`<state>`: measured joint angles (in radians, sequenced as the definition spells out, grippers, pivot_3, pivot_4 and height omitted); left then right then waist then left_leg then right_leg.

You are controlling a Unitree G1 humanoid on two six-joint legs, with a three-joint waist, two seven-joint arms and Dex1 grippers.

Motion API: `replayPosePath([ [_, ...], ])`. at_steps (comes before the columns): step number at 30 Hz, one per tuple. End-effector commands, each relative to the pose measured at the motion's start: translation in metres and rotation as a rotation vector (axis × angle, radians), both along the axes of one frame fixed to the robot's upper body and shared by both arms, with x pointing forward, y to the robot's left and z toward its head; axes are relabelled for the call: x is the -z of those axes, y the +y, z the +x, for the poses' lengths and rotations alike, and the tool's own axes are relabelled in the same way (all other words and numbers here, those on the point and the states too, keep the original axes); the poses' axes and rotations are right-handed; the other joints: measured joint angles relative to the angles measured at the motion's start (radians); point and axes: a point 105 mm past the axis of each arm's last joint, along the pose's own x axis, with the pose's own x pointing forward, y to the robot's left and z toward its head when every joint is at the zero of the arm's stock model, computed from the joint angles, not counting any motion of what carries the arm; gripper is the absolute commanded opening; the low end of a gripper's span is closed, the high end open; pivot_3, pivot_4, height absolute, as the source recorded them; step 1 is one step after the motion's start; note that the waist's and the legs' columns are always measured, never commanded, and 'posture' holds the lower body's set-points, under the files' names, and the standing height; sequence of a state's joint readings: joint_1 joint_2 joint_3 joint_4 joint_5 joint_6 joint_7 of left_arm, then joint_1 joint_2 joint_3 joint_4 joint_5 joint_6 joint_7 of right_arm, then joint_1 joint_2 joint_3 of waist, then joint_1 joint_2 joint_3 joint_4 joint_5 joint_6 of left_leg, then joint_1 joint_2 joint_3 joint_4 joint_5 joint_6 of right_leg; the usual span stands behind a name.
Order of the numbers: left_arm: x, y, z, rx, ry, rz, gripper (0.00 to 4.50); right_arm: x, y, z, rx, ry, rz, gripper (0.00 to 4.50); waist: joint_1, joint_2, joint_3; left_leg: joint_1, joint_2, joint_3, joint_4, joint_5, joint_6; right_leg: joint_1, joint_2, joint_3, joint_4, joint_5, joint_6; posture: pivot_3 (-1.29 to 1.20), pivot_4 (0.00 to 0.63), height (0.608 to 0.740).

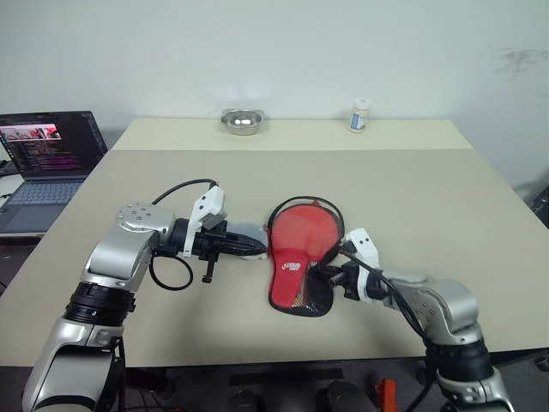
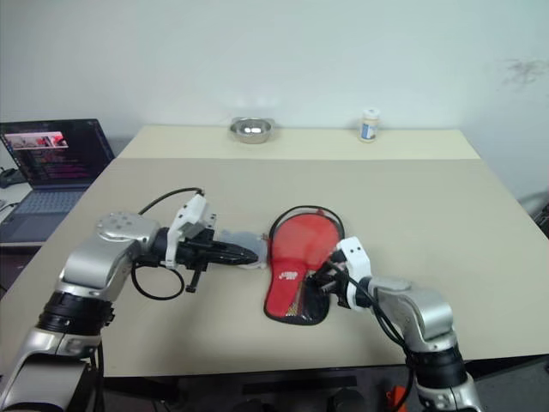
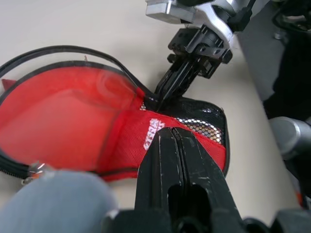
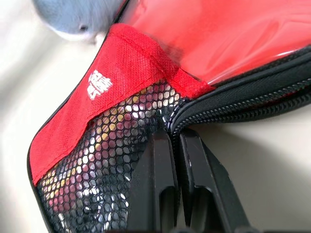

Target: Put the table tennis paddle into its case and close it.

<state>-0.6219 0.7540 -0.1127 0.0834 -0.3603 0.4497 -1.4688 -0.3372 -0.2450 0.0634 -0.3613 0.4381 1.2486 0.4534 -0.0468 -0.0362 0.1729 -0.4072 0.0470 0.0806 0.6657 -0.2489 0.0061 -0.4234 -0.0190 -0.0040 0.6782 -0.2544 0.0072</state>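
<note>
Closed on the black zip edging by the mesh pocket, the right pincer (image 1: 324,273) grips the soft red-and-black paddle-shaped case (image 1: 296,249) lying mid-surface (image 1: 429,197). Left pincer (image 1: 257,250), clenched, hovers just short of its opposite edge; red rubber face (image 3: 58,116) shows inside.

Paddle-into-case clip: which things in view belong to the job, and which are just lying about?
Job:
- case, red side up, zip partly open
- paddle, red face showing inside the case
- right gripper, shut at the case's zip edge by the mesh pocket
- left gripper, shut beside the case

Lying about:
- metal bowl
- small bottle
- laptop
</note>
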Motion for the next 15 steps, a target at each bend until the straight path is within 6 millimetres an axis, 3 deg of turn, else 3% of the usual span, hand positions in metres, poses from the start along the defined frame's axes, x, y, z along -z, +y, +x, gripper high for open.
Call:
replayPosePath([
  [1,-0.005,-0.003,-0.012,0.072,0.003,0.010,0.00,-0.002,0.001,-0.024,-0.055,0.027,0.009,0.03,0.002,0.000,0.000,0.000,0.000,0.000,0.000,0.000,0.000,0.000,0.000,0.000,0.000,0.000,0.000,0.00,0.150,0.740],
  [9,-0.001,-0.006,-0.017,0.114,0.031,0.024,0.00,0.000,-0.023,-0.049,-0.027,0.067,-0.026,0.03,0.016,0.000,0.000,0.000,-0.001,-0.001,0.000,0.000,0.000,0.000,0.000,-0.002,0.000,-0.002,0.001,0.00,0.150,0.740],
  [15,0.002,-0.007,-0.018,0.121,0.030,0.026,0.00,0.000,-0.043,-0.045,0.032,0.066,-0.063,0.03,0.017,0.000,0.000,0.000,-0.002,-0.001,0.000,0.000,0.000,0.001,0.000,-0.002,-0.001,-0.002,0.001,0.00,0.150,0.740],
])
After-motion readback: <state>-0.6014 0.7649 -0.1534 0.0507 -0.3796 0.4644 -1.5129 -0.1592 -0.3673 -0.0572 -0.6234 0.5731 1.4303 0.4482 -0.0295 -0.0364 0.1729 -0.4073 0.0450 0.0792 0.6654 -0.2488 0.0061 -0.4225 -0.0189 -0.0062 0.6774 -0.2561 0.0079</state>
